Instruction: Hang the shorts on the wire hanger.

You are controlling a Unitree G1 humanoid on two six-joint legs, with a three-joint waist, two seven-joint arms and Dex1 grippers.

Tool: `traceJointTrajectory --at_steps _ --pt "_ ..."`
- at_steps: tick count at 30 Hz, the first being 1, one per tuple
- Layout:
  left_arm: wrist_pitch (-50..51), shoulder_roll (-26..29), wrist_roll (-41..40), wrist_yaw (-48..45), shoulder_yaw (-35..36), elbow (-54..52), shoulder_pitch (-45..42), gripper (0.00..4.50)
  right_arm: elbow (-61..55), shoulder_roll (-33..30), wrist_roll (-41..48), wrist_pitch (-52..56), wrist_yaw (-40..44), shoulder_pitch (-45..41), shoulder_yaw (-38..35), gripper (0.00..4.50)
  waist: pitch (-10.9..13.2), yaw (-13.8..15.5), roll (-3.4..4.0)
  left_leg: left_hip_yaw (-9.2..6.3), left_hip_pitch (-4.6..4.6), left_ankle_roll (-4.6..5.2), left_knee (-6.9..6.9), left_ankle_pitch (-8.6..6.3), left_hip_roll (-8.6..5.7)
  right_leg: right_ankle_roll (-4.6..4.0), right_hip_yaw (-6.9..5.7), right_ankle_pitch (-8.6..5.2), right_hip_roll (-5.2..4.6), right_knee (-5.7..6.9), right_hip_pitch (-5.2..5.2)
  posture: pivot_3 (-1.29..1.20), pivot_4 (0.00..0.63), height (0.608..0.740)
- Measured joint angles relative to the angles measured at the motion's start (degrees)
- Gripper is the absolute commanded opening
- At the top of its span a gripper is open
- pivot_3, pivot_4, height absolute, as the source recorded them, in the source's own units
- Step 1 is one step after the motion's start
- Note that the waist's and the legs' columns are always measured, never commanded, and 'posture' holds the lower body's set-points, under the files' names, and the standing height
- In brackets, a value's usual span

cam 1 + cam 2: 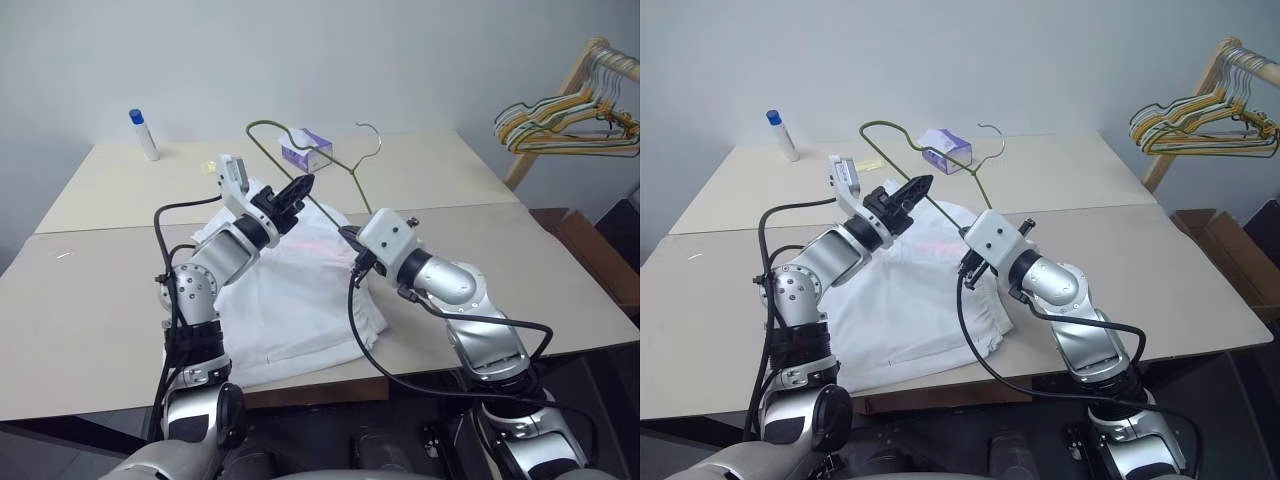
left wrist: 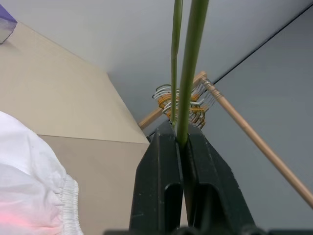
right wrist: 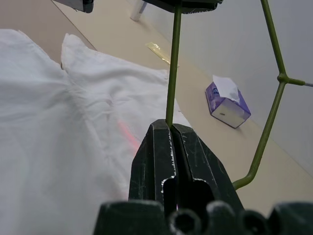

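The white shorts (image 1: pixel 290 300) lie spread on the beige table (image 1: pixel 90 290), in front of me and under both arms. The thin olive-green wire hanger (image 1: pixel 940 148) is held in the air above them, its silvery hook (image 1: pixel 375 140) pointing away from me. My left gripper (image 1: pixel 303 186) is shut on one wire of the hanger (image 2: pixel 190 58). My right gripper (image 1: pixel 347 234) is shut on the same wire (image 3: pixel 172 73) a little lower and closer to me, just over the shorts' far edge. A faint pink patch (image 3: pixel 128 137) shows on the cloth.
A purple tissue box (image 1: pixel 305 150) and a white bottle with a blue cap (image 1: pixel 144 135) stand on the far half of the table. A bunch of coloured hangers (image 1: pixel 565 115) hangs on a wooden rack at the right. A cardboard box (image 1: pixel 590 250) sits beyond the table's right edge.
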Motion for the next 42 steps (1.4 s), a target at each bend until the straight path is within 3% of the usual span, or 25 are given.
traceJointTrajectory --at_steps 4,12,19,24,29,36,42 --pt "-1.5 0.6 1.2 -2.3 -1.4 0.2 0.0 0.0 0.8 -0.3 -2.1 -1.6 -0.5 -0.1 0.8 1.05 0.0 -0.1 0.0 0.0 0.0 0.0 -0.01 0.0 0.0 0.0 0.0 0.0 0.0 -0.02 0.0 -0.1 0.0 0.74" --pt "-5.6 2.1 4.0 -6.7 -2.2 0.9 0.0 0.0 1.6 -1.6 -2.6 -2.9 1.1 -1.0 0.7 3.9 0.0 -0.1 0.0 -0.01 -0.01 0.0 -0.02 0.0 -0.01 0.0 -0.01 0.0 0.0 -0.07 0.03 -0.1 0.0 0.74" --pt "-7.5 11.2 6.5 -20.6 -3.3 4.5 -1.9 0.0 -2.8 -3.3 11.2 4.3 9.2 -2.6 -9.0 3.9 0.0 -0.1 0.03 -0.06 -0.04 0.0 -0.03 0.0 0.0 0.0 -0.1 0.0 0.0 -0.15 0.04 -0.1 0.0 0.74" --pt "-7.1 22.4 1.8 -44.9 -1.1 8.6 -4.3 0.0 -1.6 -11.7 30.8 19.4 21.5 -5.6 -19.2 3.9 0.1 -0.2 0.12 -0.08 -0.03 0.04 -0.11 -0.02 0.01 -0.01 -0.15 -0.01 0.0 -0.23 0.08 -0.08 0.0 0.74" --pt "-7.1 27.1 -0.6 -63.9 -0.9 12.4 -6.8 0.0 5.1 -18.0 43.8 31.0 31.0 -10.3 -21.4 3.9 0.2 0.2 0.19 -0.12 -0.02 0.04 -0.1 -0.02 0.02 -0.01 -0.2 -0.02 0.0 -0.26 0.14 -0.08 0.0 0.74" --pt "-8.8 26.3 -2.1 -69.8 0.7 15.1 -9.4 0.0 5.7 -16.0 51.1 34.9 34.3 -11.7 -17.7 3.9 0.2 0.8 0.2 -0.15 -0.06 0.07 -0.11 -0.04 0.02 0.03 -0.2 -0.01 0.0 -0.29 0.13 -0.07 0.0 0.74" --pt "-9.6 25.3 -2.1 -69.7 0.6 15.4 -9.4 0.0 4.5 -10.7 51.8 34.9 28.9 -12.1 -14.6 3.9 0.2 1.3 0.2 -0.15 -0.09 0.07 -0.06 -0.04 0.02 0.05 -0.2 0.01 0.0 -0.26 0.13 -0.07 0.0 0.74"
